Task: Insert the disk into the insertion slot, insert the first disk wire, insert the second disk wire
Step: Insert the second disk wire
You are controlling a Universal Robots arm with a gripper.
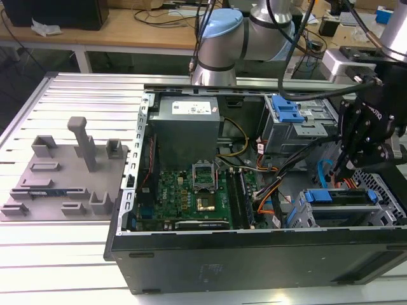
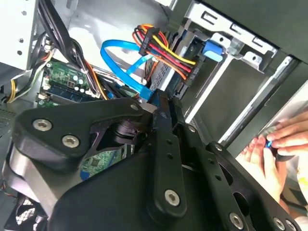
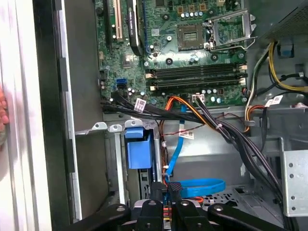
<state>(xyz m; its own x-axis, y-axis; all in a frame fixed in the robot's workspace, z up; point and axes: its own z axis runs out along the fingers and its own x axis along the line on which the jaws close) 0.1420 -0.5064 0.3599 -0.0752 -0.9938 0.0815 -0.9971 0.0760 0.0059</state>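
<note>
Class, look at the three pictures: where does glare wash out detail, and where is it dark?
Exterior view: the computer case's front panel is dark. Second wrist view: the black end effector blocks much of the scene; the case wall glares white. First wrist view: the pale strip is overexposed; the motherboard is evenly lit.

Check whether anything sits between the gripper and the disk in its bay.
Nothing solid that I can see. The gripper is close to the cabled end of the disk, with the blue cable at its tip. The multicoloured wire bundle runs just beside it, crowding the approach.
</note>
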